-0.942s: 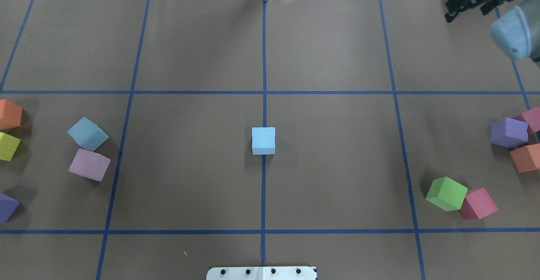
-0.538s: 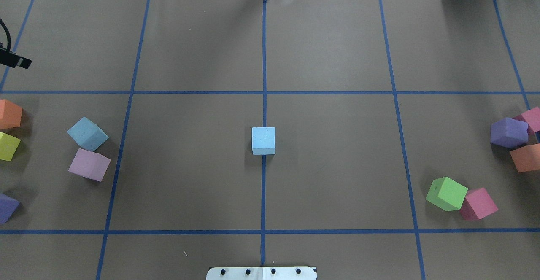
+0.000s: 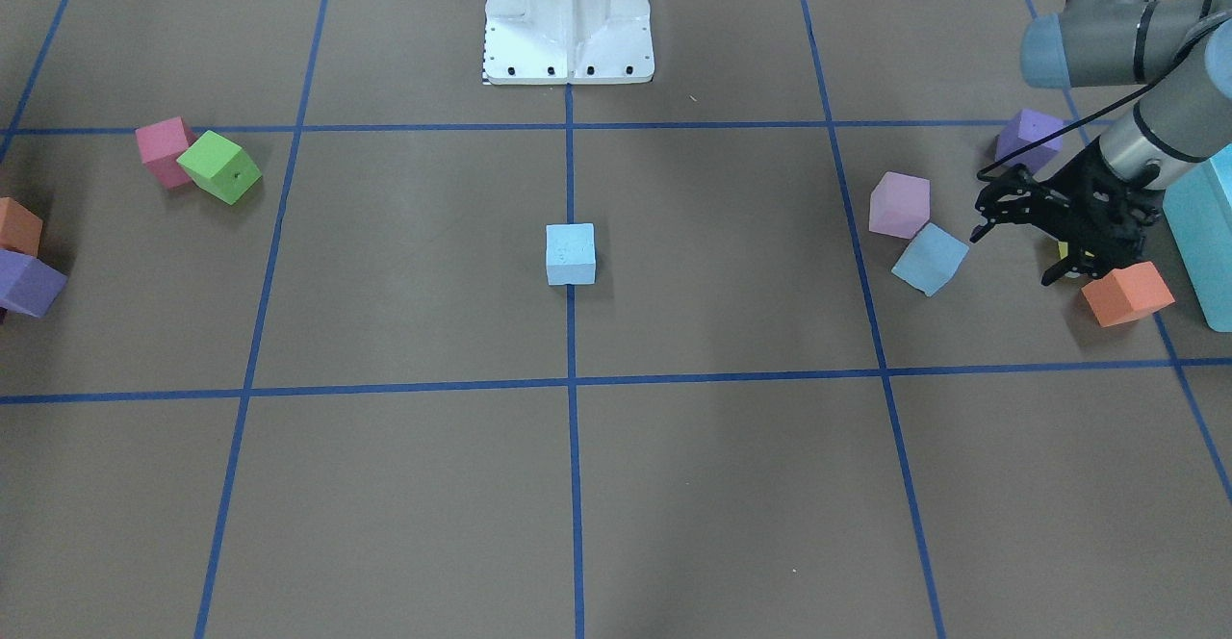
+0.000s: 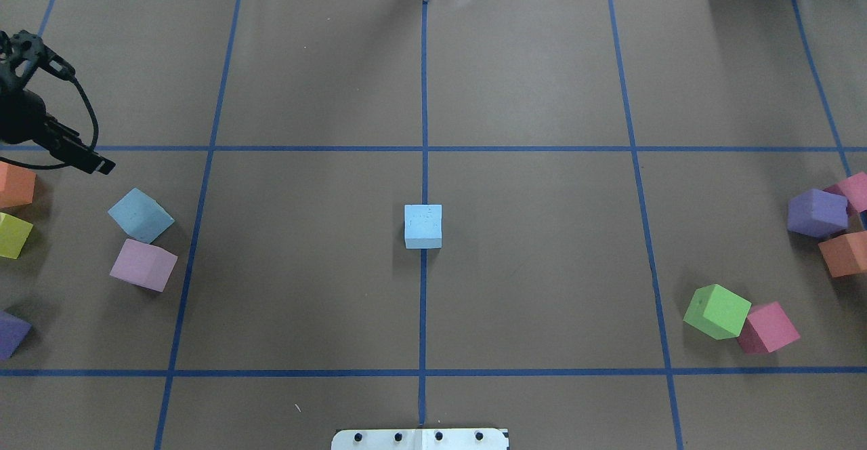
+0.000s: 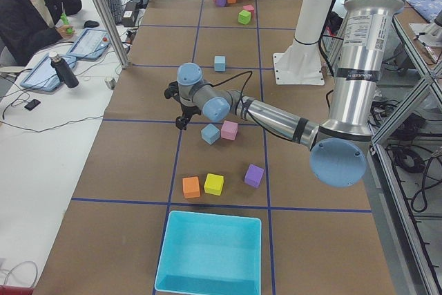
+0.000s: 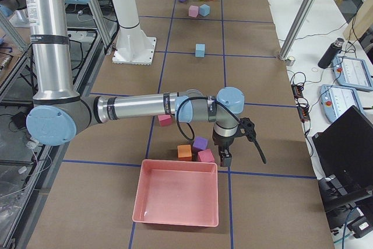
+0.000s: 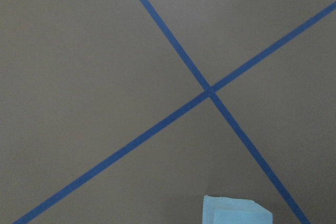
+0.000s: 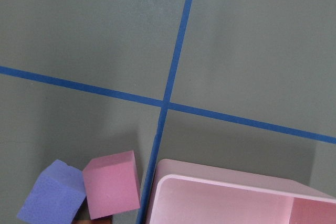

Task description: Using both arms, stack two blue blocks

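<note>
Exterior front-facing: left claw [image 3: 987, 208] spread, empty, near the outer blue block [image 3: 930, 259]; central blue block [image 3: 570, 253] sits on the bench [image 3: 385, 485]. Right claw [image 6: 224, 157]: spread wide.

The bench [image 4: 542, 64] is covered in brown paper [image 4: 305, 287] and divided by blue tape lines [image 4: 424, 97], while a white desk [image 5: 41, 143] is set alongside, by an aluminium post [image 5: 103, 12].

A green foam cube [image 4: 716, 311] touches a pink foam cube [image 4: 768, 328]. A pink plastic tray [image 6: 177, 199] and a turquoise plastic box [image 5: 209, 253] sit at opposite ends of the table [image 4: 528, 267].
</note>
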Controlling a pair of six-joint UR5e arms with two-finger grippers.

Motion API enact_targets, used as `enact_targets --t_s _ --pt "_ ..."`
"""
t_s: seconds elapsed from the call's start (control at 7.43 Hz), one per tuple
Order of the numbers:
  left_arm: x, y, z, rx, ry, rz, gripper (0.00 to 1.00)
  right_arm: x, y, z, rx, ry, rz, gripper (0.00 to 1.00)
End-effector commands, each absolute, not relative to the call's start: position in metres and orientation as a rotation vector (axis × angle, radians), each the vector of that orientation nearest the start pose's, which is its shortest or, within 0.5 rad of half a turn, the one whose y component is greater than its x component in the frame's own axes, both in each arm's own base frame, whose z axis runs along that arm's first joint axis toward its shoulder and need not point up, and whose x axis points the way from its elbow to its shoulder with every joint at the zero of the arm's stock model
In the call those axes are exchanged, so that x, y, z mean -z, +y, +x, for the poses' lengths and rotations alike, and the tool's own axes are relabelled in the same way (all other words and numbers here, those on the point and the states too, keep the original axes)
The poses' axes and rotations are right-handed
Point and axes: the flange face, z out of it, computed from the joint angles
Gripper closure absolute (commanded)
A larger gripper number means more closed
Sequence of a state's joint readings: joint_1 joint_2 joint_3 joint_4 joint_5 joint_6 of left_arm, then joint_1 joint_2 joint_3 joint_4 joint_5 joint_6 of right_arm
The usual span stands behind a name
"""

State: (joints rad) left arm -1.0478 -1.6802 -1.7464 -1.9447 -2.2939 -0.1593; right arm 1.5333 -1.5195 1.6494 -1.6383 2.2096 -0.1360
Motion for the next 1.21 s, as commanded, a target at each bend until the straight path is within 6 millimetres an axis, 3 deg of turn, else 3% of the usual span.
enact_targets --t_s 0.0,0.13,1.08 --pt "-0.491 -0.495 0.25 -0.634 0.886 0.345 0.02 -0.612 -0.517 0.055 0.186 -0.635 0.09 0.0" --pt "-0.503 -0.497 0.253 -0.637 0.884 0.342 0.02 -0.612 -0.517 0.055 0.186 -0.635 0.088 0.0" --pt "-0.514 -0.474 0.284 -0.633 0.901 0.271 0.02 -0.614 -0.517 0.055 0.179 -0.634 0.083 0.0"
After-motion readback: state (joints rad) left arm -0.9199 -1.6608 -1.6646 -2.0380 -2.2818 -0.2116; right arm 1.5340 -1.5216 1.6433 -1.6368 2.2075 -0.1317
